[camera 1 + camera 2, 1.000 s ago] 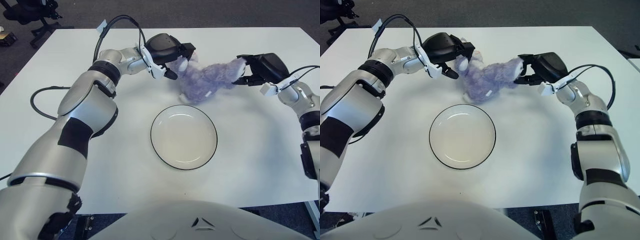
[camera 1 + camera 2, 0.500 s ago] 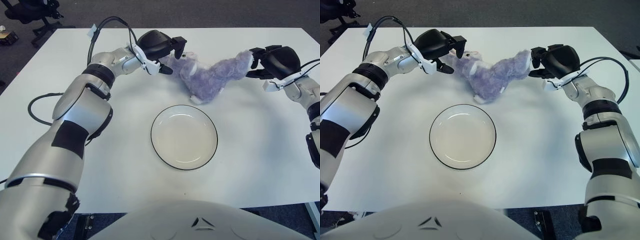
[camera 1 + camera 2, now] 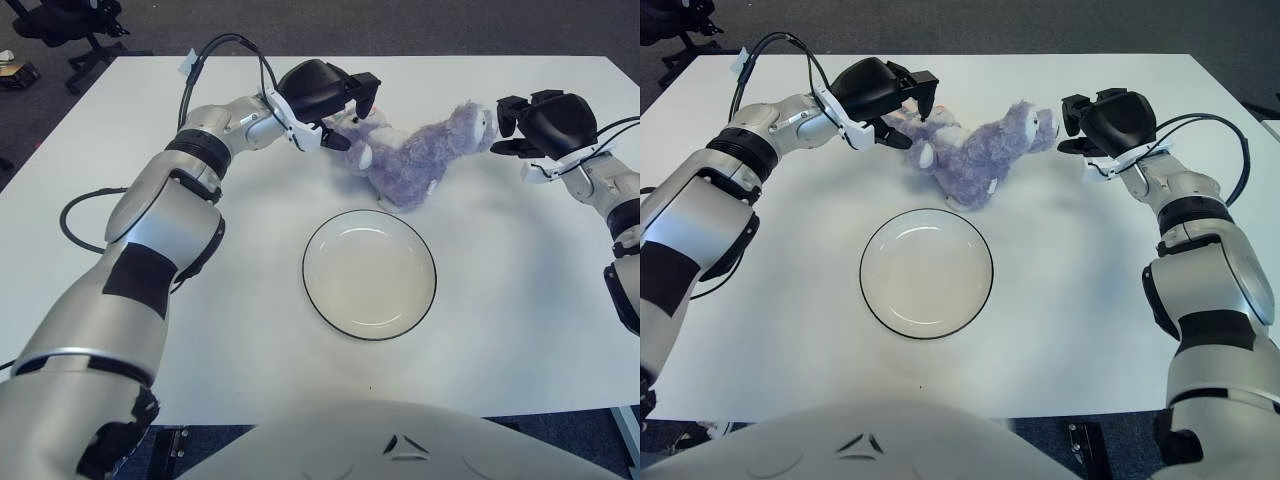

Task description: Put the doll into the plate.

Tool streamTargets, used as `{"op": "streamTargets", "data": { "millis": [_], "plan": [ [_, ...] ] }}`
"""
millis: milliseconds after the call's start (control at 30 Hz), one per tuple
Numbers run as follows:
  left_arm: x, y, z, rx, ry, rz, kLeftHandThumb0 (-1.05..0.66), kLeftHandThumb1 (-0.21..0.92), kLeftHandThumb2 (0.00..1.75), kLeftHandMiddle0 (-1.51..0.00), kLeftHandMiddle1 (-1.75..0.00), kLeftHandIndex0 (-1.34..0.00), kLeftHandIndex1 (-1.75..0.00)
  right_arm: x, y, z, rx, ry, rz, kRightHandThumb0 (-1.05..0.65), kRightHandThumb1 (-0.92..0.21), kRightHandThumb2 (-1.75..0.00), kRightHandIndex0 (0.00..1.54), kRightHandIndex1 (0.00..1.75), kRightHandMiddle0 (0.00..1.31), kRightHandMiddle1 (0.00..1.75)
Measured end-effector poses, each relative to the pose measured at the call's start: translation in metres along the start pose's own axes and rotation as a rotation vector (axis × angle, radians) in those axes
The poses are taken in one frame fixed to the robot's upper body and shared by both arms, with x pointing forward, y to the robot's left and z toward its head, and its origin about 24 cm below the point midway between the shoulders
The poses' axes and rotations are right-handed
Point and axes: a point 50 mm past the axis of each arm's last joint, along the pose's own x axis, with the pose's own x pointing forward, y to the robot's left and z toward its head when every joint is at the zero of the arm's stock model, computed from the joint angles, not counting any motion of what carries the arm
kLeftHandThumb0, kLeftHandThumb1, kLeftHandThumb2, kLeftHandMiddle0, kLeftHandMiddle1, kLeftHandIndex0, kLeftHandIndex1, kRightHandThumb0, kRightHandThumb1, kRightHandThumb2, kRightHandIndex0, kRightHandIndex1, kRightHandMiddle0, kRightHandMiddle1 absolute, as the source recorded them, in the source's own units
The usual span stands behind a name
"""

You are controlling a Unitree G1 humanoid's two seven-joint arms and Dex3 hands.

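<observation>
I've got the doll, a fuzzy purple plush, lying on the white table just beyond the far rim of the plate, not in it. The plate sits near the middle of the table, white with a dark edge, nothing inside. My left hand is at the doll's left end, dark fingers spread over the plush's pale paws; I can't tell whether they actually pinch it. My right hand shows just off the doll's right end, beside its foot, fingers loosely parted with nothing between them, a small gap to the fur. A black cable loops above my left forearm.
</observation>
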Motion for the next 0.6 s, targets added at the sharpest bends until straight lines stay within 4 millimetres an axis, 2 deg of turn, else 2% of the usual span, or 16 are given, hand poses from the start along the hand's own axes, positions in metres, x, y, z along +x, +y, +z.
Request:
{"op": "streamTargets", "data": {
  "millis": [133,267,367,467,533,567,600],
  "plan": [
    [-0.0001,0.0015,0.0001,-0.007,-0.004,-0.003,-0.40,0.55,1.01,-0.80,-1.75,-0.42,-1.75,0.0005,0.0001,0.0005,0.006,0.006,-0.008,0.03,-0.91,-0.16,0.69,1.75,0.51,1.75],
    [-0.0006,0.0028,-0.0007,-0.011,0.000,-0.006,-0.40,0.55,1.01,-0.80,-1.75,-0.42,-1.75,0.0011,-0.0001,0.0008,0.014,0.013,-0.016,-0.16,-0.92,-0.08,0.62,1.75,0.45,1.75],
    [-0.0007,0.0032,-0.0012,-0.014,0.003,-0.011,-0.40,0.56,1.00,-0.80,-1.75,-0.42,-1.75,0.0014,-0.0006,0.0007,0.018,0.016,-0.021,-0.31,-0.92,-0.18,0.48,1.71,0.50,1.50],
    [-0.0007,0.0035,-0.0017,-0.018,0.008,-0.016,-0.40,0.56,1.00,-0.80,-1.75,-0.42,-1.75,0.0023,-0.0027,0.0007,0.019,0.014,-0.032,-0.35,-0.92,-0.20,0.42,1.67,0.51,1.44],
    [-0.0006,0.0036,-0.0020,-0.020,0.011,-0.018,-0.39,0.56,1.00,-0.80,-1.75,-0.42,-1.75,0.0029,-0.0049,-0.0001,0.022,0.016,-0.042,-0.36,-0.92,-0.22,0.42,1.56,0.50,1.43],
    [-0.0006,0.0037,-0.0023,-0.020,0.015,-0.020,-0.39,0.56,1.00,-0.80,-1.75,-0.42,-1.75,0.0032,-0.0064,-0.0008,0.024,0.017,-0.047,-0.39,-0.91,-0.19,0.42,1.51,0.46,1.34],
    [-0.0005,0.0037,-0.0025,-0.020,0.017,-0.022,-0.39,0.56,1.00,-0.80,-1.75,-0.42,-1.75,0.0035,-0.0079,-0.0015,0.028,0.021,-0.053,-0.45,-0.91,-0.14,0.43,1.42,0.42,1.18]
  ]
}}
